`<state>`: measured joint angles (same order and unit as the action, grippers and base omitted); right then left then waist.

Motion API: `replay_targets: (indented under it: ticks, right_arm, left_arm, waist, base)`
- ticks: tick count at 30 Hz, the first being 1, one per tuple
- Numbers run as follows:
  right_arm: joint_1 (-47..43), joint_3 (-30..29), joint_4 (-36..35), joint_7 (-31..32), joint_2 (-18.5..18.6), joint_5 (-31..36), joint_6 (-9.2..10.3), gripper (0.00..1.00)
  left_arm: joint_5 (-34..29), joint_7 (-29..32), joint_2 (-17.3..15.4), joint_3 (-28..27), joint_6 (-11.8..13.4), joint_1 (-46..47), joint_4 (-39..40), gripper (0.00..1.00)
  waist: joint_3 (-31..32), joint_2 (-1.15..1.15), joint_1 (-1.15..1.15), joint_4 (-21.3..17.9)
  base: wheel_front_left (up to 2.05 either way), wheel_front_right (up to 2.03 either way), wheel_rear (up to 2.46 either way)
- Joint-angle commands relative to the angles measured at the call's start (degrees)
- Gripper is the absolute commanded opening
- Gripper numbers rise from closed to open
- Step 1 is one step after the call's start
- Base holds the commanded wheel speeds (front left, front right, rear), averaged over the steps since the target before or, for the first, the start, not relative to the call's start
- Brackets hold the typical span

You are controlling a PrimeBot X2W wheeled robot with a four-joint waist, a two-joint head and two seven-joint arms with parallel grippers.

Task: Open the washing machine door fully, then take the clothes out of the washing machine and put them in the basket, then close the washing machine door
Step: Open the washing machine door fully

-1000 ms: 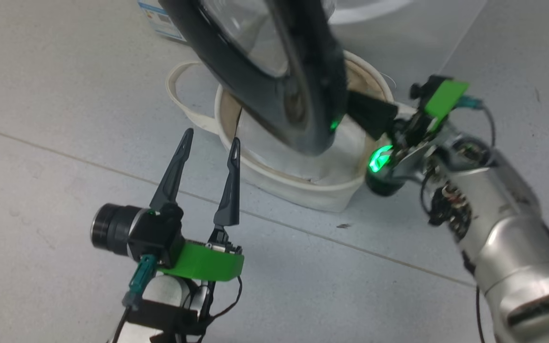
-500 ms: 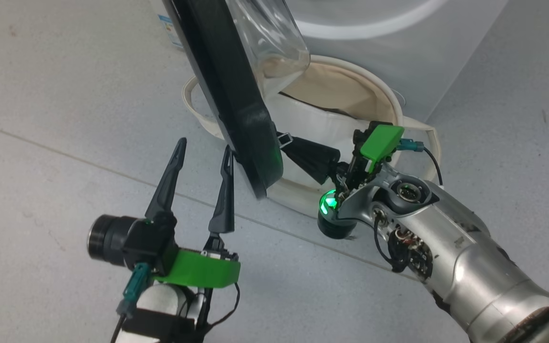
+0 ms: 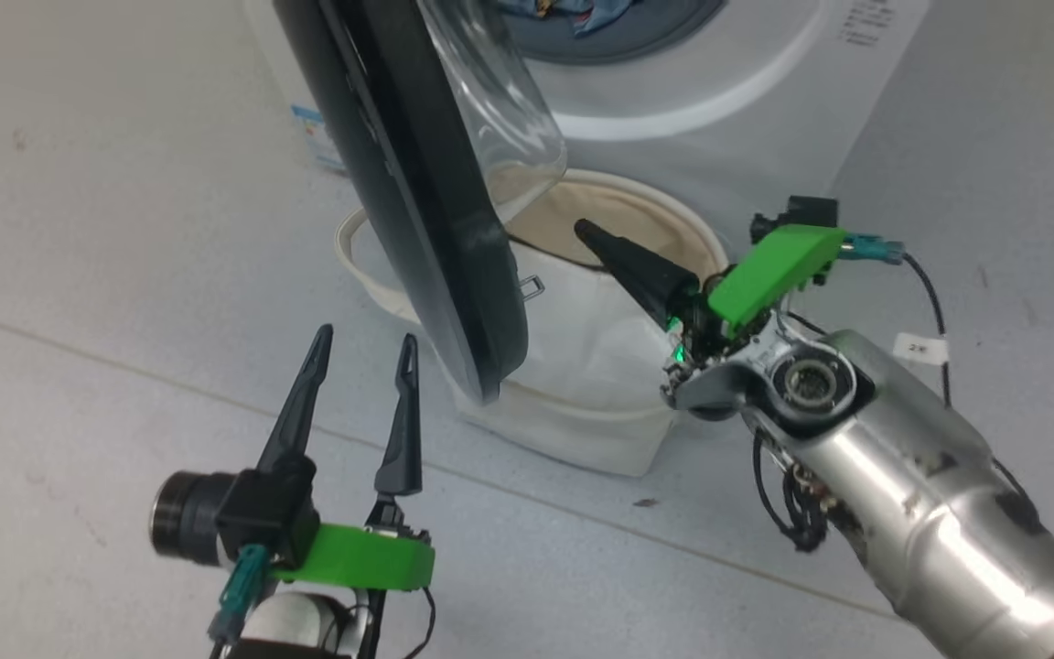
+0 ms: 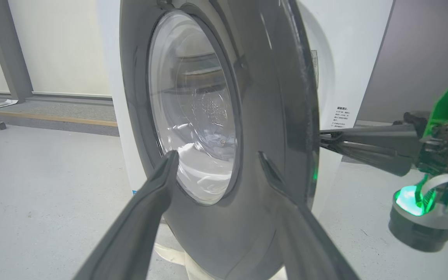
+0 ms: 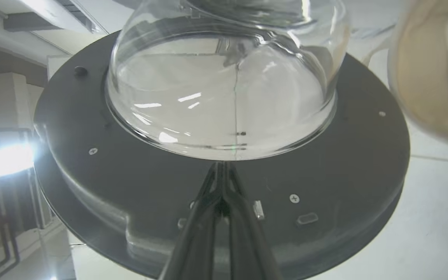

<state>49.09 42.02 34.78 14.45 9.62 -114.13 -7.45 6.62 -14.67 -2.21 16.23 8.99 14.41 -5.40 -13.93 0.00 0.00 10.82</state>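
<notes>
A pale grey floor (image 3: 79,229) is being looked down on, one seam line crossing it. At the left, the left gripper (image 3: 367,335) is being held low over that floor. Its jaws are spread wide with nothing between them, and its fingers are pointing at the outer face of the washing machine door (image 3: 399,183). The door is being seen almost edge-on, standing well out from the machine and overlapping the basket (image 3: 564,430) in the head view. It is being judged stiff and fairly heavy, its glossy black rim slippery, its glass bowl (image 3: 490,119) best left alone. A push on the rim's flat inner face is being favoured over any pinch.

The basket, soft canvas and likely to slide if nudged, is being shown with a plain white sheet (image 3: 591,329) inside and no printed garments. Further right, the right gripper (image 3: 582,229) is being presented fully closed on nothing, its tips just clear of the door's inner face beside the bowl. In the drum of the washing machine (image 3: 765,91), the clothes (image 3: 573,14) are being glimpsed. They look soft, light and limp, best pinched at a bunched fold.
</notes>
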Motion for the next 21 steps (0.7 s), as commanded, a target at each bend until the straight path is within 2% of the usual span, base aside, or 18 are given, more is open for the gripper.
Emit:
replay_targets:
  ticks: [1,7,9,11,12,15,17,18,19,21]
  right_arm:
    - [-2.9,0.7,-5.7,-4.1,0.5,5.4,-0.03,0.00]
    - [-7.7,4.8,-18.5,-20.9,8.3,28.7,-0.03,0.00]
    - [-8.9,5.6,-19.6,-26.0,10.4,35.2,-0.03,0.00]
    - [-10.1,5.0,-19.1,-28.4,11.7,41.4,-0.03,0.00]
    - [-10.1,5.0,-19.1,-28.4,11.7,41.4,-0.03,0.00]
    - [-13.2,-0.1,-17.4,-29.3,11.7,49.4,-0.03,0.00]
    - [-16.0,-7.5,-16.8,-29.4,9.9,56.0,-0.03,0.00]
    - [-17.9,-11.2,-16.6,-29.4,8.6,59.7,-0.03,0.15]
    - [-19.8,-14.3,-16.6,-29.4,7.2,63.5,-0.03,0.96]
    - [-23.5,-19.6,-17.3,-29.4,4.5,71.2,-0.03,1.00]
  left_arm:
    - [-0.6,-0.3,-0.7,-2.7,-0.2,-0.4,1.6,1.00]
    - [-1.0,-0.3,-1.0,-4.9,-1.0,-3.3,1.2,1.00]
    - [-1.2,-0.3,-1.3,-5.7,-1.1,-4.0,1.2,1.00]
    - [-1.3,-0.3,-1.4,-6.3,-1.3,-4.6,1.3,1.00]
    - [-1.3,-0.3,-1.4,-6.3,-1.3,-4.6,1.3,1.00]
    - [-1.6,-0.3,-1.5,-7.0,-1.6,-5.4,1.7,1.00]
    - [-1.8,-0.3,-1.5,-7.4,-1.7,-5.8,2.0,1.00]
    - [-1.8,-0.3,-1.4,-7.5,-1.8,-5.9,2.1,1.00]
    - [-1.9,-0.3,-1.4,-7.6,-1.9,-6.0,2.2,1.00]
    - [-1.9,-0.3,-1.4,-7.7,-2.1,-6.0,2.3,1.00]
  waist:
    - [2.3,0.00,0.00,-1.7]
    - [5.6,0.00,0.00,-4.5]
    - [6.3,0.00,0.00,-5.6]
    - [7.0,0.00,0.00,-6.5]
    - [7.0,0.00,0.00,-6.5]
    - [7.6,0.00,0.00,-7.5]
    - [7.5,0.00,0.00,-8.1]
    - [7.5,0.00,0.00,-8.2]
    - [7.5,0.00,0.00,-8.4]
    - [7.3,0.00,0.00,-8.5]
  base:
    - [0.00,0.00,0.00]
    - [0.00,0.00,0.00]
    - [0.00,0.00,0.00]
    - [0.00,0.00,0.00]
    - [0.00,0.00,0.00]
    - [0.00,0.00,0.00]
    - [0.00,0.00,0.00]
    - [0.00,0.00,0.00]
    - [0.00,0.00,0.00]
    - [0.00,0.00,0.00]
